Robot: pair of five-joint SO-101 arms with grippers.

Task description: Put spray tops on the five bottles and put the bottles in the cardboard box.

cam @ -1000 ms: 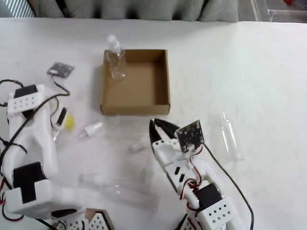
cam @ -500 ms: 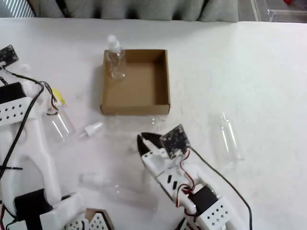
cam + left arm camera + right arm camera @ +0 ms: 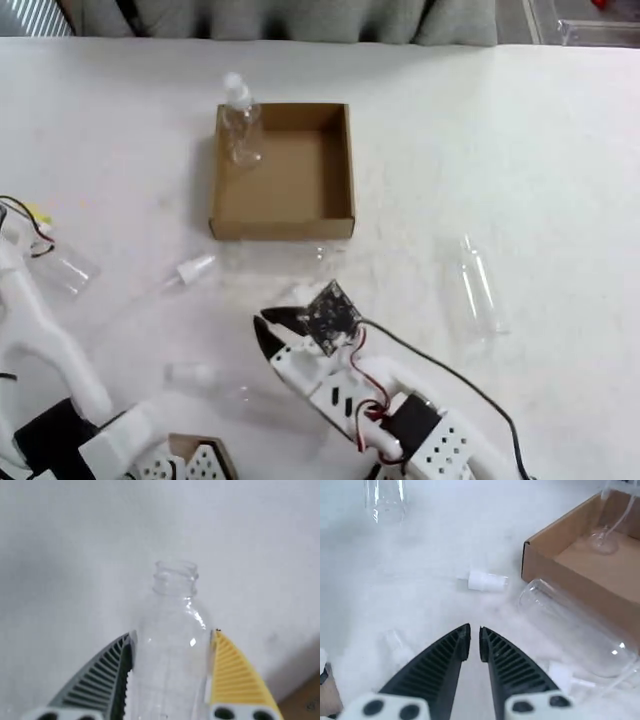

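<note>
1. Fingers: the left gripper [image 3: 171, 639] has its grey and yellow fingers [image 3: 235, 675] clamped on the body of the held bottle [image 3: 172, 625], just under the shoulder. The open neck points away from the wrist. The right gripper [image 3: 473, 631] is down to a thin slit with nothing in it.
2. Positions:
   - The held bottle sits at the left arm's edge of the table, well apart from the cardboard box [image 3: 283, 228].
   - A capped bottle [image 3: 240, 120] stands in a far corner of the box.
   - One loose bottle [image 3: 570, 625] lies just beside the box's near wall.
   - A second loose bottle [image 3: 480, 285] lies out on the right arm's side.
   - A third loose bottle [image 3: 235, 392] lies near the arm bases.
   - One spray top [image 3: 487, 581] lies ahead of the right gripper, and another spray top [image 3: 565, 675] lies close beside the loose bottle by the box.
3. Handling, my read:
   - The bottles look like empty thin clear plastic: light, smooth and likely slippery. The walls will probably flex under a hard squeeze, and a bottle lying down will roll.
   - Grip mid-body or under the shoulder and keep the neck clear for capping.
   - The spray tops are small and trail a dip tube. Take one by the collar and line the tube up with the neck before it goes in.
4. Surface and room: the white table [image 3: 520, 130] is flat and pale, so the clear bottles are hard to pick out against it. Grey fabric [image 3: 300, 20] runs along the far edge.
</note>
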